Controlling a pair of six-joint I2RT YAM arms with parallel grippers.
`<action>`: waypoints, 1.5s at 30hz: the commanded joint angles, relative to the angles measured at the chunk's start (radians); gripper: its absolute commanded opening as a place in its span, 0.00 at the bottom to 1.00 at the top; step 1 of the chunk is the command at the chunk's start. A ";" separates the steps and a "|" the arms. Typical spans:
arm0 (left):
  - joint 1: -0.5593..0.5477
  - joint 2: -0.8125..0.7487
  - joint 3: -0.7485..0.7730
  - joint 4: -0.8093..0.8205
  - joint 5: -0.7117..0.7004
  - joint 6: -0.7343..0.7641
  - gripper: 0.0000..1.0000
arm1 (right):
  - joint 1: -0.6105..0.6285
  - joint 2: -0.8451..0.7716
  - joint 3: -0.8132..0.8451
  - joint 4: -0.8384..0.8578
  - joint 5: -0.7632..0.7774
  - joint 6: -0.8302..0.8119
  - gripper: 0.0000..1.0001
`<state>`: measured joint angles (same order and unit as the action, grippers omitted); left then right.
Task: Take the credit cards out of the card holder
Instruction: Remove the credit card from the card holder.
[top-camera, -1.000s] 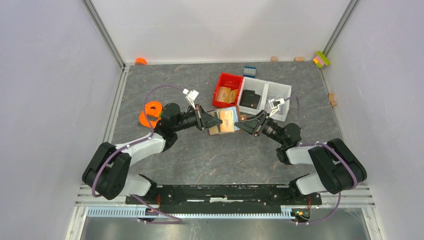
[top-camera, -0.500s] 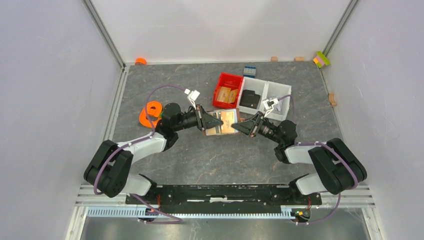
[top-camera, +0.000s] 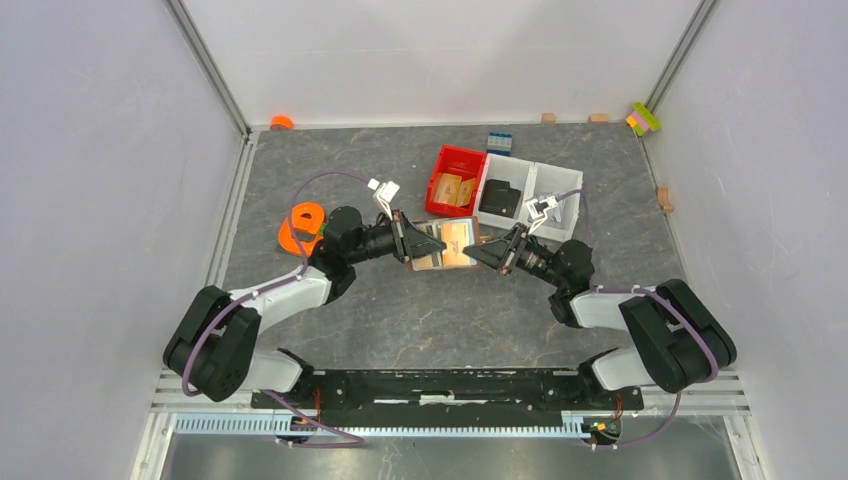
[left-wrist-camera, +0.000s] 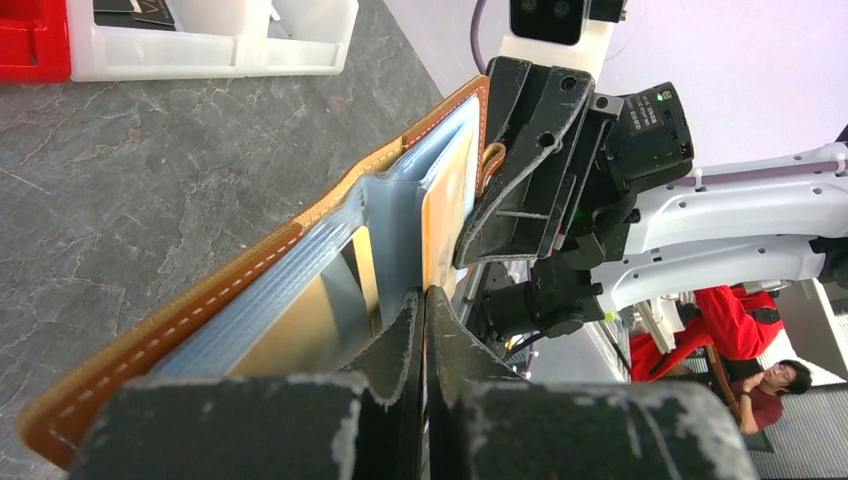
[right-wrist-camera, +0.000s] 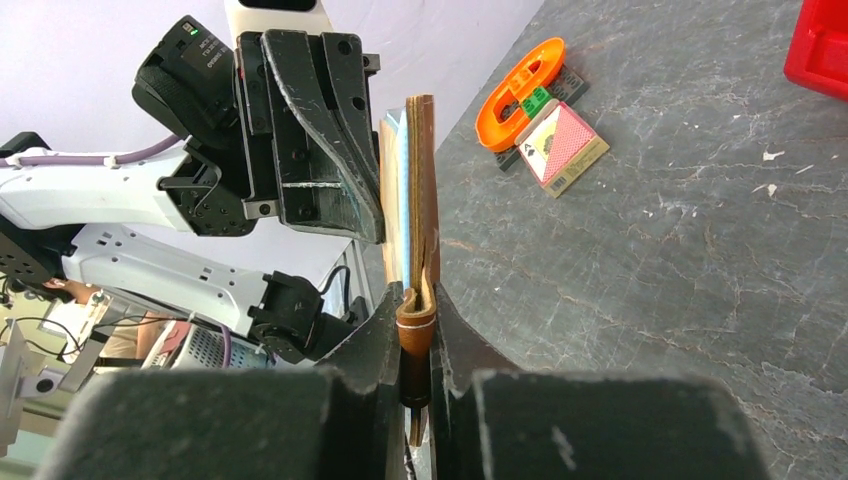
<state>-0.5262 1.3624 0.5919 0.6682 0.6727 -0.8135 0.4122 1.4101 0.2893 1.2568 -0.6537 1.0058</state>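
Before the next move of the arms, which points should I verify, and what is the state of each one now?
1. Left gripper shut on the card holder: ok.
2. Right gripper clamped on the holder's brown leather edge: ok.
3. Holder open, pockets exposed: ok.
4. Orange card in its pocket, one edge showing: ok.
5. A gripper pinches a card itself: not ok, both hold only the holder.
6. Number of cards inside: cannot tell.

We hold our left hand (top-camera: 413, 243) and right hand (top-camera: 472, 254) pointed toward each other, near but apart, both clamped closed.
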 joint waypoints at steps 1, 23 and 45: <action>0.006 -0.048 0.028 -0.009 -0.044 0.047 0.02 | -0.028 -0.020 -0.017 0.071 0.031 0.012 0.00; 0.014 -0.067 0.011 -0.002 -0.062 0.039 0.03 | -0.067 0.009 -0.053 0.184 0.019 0.101 0.00; 0.013 0.065 0.033 0.167 0.061 -0.095 0.02 | -0.069 0.138 -0.016 0.228 -0.032 0.196 0.00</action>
<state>-0.5163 1.4357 0.5938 0.7212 0.6872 -0.8593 0.3481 1.5372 0.2447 1.4208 -0.6735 1.1782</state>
